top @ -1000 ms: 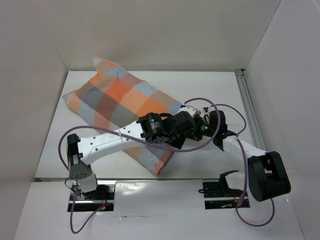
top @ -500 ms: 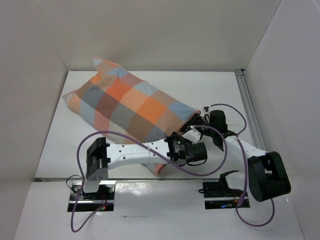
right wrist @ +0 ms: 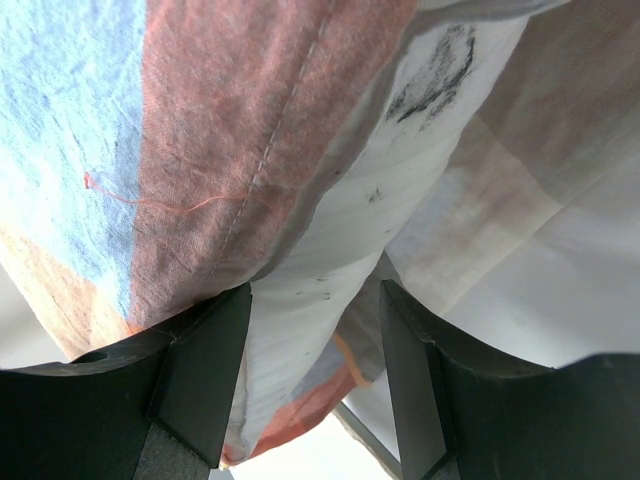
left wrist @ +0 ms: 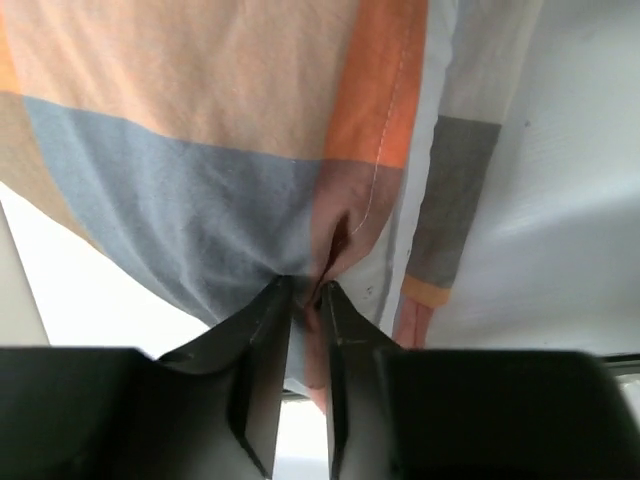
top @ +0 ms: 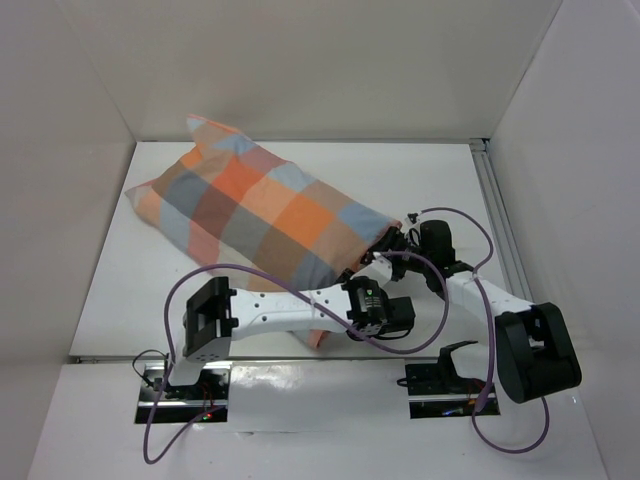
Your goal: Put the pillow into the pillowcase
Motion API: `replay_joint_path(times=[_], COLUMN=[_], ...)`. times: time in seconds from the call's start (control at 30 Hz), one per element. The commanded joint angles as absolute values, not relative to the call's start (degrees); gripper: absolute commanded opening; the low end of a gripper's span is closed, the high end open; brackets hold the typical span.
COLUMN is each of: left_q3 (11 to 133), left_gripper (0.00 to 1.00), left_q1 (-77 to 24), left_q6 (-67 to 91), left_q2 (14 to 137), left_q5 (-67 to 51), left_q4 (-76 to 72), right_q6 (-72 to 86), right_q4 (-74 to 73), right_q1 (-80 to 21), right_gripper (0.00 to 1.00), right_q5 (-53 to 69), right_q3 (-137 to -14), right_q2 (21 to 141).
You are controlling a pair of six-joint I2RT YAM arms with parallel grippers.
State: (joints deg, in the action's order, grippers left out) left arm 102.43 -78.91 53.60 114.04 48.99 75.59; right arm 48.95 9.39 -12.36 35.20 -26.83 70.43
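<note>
**Top external view.** A plump checked fabric pillowcase of orange, grey, light blue and cream (top: 260, 215) is seen lying diagonally on the white table (top: 440, 180). One end is near the far left corner and the other near the middle right. The case is swollen full. The plain white stuffed pillow is covered by it and cannot be made out bare. The left gripper (top: 348, 283) is stretched low across to the near edge of the case's right end. The right gripper (top: 393, 246) is set against that same end from the right, close to the left one.

**Left wrist view.** The left gripper (left wrist: 303, 292) is shown with its black fingers (left wrist: 265, 340) drawn almost together. A small puckered fold of the pillowcase (left wrist: 200, 150) is pinched between their tips. A stitched orange band is seen just above the pinch.

**Right wrist view.** The right gripper (right wrist: 312, 290) is shown with its fingers well apart. Layers of the pillowcase (right wrist: 200, 120) hang between them, with a strip of the white pillow, dark smudges on it, showing among them, and cloth lies against both fingers. Whether it is clamped or only draped cannot be told.
</note>
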Motion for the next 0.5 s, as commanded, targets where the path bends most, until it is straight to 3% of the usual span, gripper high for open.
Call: replay_joint_path(times=[0.0, 0.03, 0.17, 0.47], left_q3=[103.3, 103.8, 104.5, 109.6], left_gripper=[0.30, 0.20, 0.00, 0.00], left_q1=[-79.0, -79.0, -79.0, -79.0], left_q6=[55.5, 55.5, 55.5, 53.7], left_q2=[110.2, 110.2, 110.2, 104.3], left_q5=[51.9, 51.9, 51.9, 45.9], left_q4=[78.2, 78.2, 78.2, 76.8], right_q6=[48.8, 48.8, 48.8, 47.6], right_q4=[13.3, 13.3, 13.3, 11.9], right_q1=[-12.1, -12.1, -12.1, -12.1], right_gripper=[0.62, 0.62, 0.62, 0.63], right_q5=[36.3, 36.3, 36.3, 37.6], right_q3=[-28.9, -28.9, -28.9, -28.9], right_q2=[70.3, 70.3, 70.3, 70.1])
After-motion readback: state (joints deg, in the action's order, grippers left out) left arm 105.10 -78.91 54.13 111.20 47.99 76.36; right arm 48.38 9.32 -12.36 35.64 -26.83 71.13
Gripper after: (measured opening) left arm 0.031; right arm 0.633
